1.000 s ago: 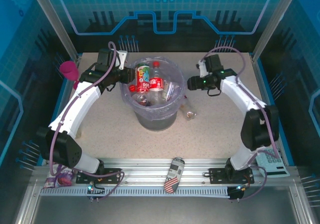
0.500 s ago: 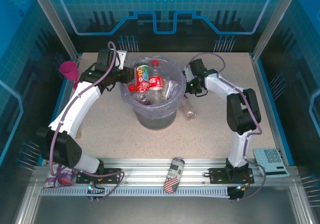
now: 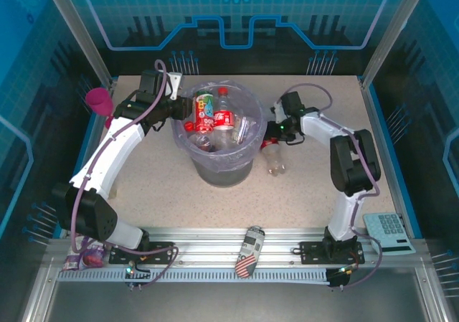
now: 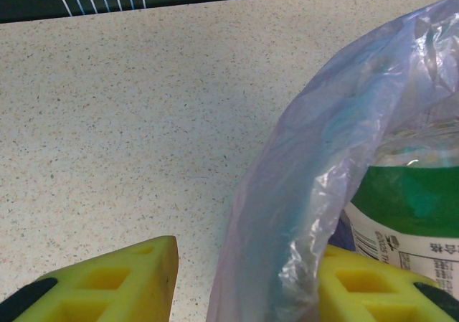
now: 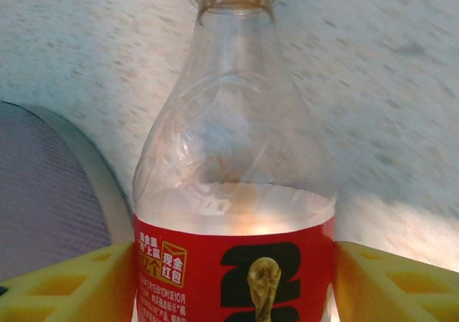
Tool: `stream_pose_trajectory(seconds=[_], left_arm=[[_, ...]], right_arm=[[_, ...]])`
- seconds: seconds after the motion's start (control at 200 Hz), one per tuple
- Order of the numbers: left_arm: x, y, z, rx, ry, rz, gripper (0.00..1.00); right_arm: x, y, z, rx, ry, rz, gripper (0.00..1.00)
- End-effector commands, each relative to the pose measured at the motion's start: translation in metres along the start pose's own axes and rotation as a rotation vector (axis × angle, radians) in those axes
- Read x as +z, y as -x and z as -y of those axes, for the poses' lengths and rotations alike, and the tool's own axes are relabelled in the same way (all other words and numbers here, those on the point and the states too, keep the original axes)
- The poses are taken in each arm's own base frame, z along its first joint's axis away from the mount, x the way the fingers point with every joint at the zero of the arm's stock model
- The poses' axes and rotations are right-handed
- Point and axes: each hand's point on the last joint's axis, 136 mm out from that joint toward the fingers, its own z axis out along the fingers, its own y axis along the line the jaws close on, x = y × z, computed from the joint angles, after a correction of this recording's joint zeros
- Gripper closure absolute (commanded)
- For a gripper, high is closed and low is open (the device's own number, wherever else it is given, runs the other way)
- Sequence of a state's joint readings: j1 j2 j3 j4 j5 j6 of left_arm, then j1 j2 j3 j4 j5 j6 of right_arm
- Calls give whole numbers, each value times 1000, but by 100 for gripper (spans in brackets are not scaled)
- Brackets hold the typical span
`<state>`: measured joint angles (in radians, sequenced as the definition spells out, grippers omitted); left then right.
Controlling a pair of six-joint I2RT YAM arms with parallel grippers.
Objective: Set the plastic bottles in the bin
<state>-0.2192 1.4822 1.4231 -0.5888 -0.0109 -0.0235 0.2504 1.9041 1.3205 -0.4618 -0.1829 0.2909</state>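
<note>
The bin point(image 3: 231, 170), a grey bucket lined with a lavender bag point(image 4: 308, 178), stands mid-table with several red-labelled plastic bottles point(image 3: 224, 115) inside. My left gripper point(image 3: 188, 111) is at the bin's left rim, and its yellow fingers point(image 4: 122, 279) are part open around the bag's edge; a green-labelled bottle point(image 4: 416, 200) shows through the bag. A clear bottle with a red label and no cap point(image 5: 233, 193) lies on the table right of the bin point(image 3: 274, 161). My right gripper point(image 5: 233, 286) has a yellow finger against each side of its label, low over the table point(image 3: 270, 144).
A pink goblet point(image 3: 99, 103) stands at the table's left edge. A patterned can point(image 3: 249, 251) lies on the front rail. A calculator point(image 3: 389, 230) sits near the right arm's base. The bin's grey wall point(image 5: 43, 193) is close on the gripped bottle's left.
The right gripper came down from beside the bin's rim to the bottle on the table and closed in on its label. The left arm has not moved.
</note>
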Motion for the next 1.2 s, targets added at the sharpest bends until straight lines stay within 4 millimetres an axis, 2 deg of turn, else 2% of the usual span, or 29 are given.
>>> stream_pose_trajectory(seconds=[0.0,0.14,0.305,0.4,0.605,0.83,1.066,1.196], left_arm=[[33,-82,-18,9,66,-292,54],[34,-83,-17,10,64,-296,54],[35,-83,-16,7,60,-296,54],[34,-82,-16,7,60,-294,54],[34,-83,-17,9,62,-294,54],[34,-83,-17,8,61,-297,54],[34,-83,-17,9,63,-294,54],[34,-82,-16,9,59,-294,54]], right_arm=[[-22,-10,28,66,-72,28,32],[-43,-23,46,118,-105,61,30],[-57,-28,55,117,-149,50,10],[-55,-28,58,120,-155,17,8],[-36,-37,66,135,-186,-74,11],[-28,-38,76,126,-231,-97,16],[-34,-33,71,137,-197,-52,33],[-45,-29,70,141,-188,-15,36]])
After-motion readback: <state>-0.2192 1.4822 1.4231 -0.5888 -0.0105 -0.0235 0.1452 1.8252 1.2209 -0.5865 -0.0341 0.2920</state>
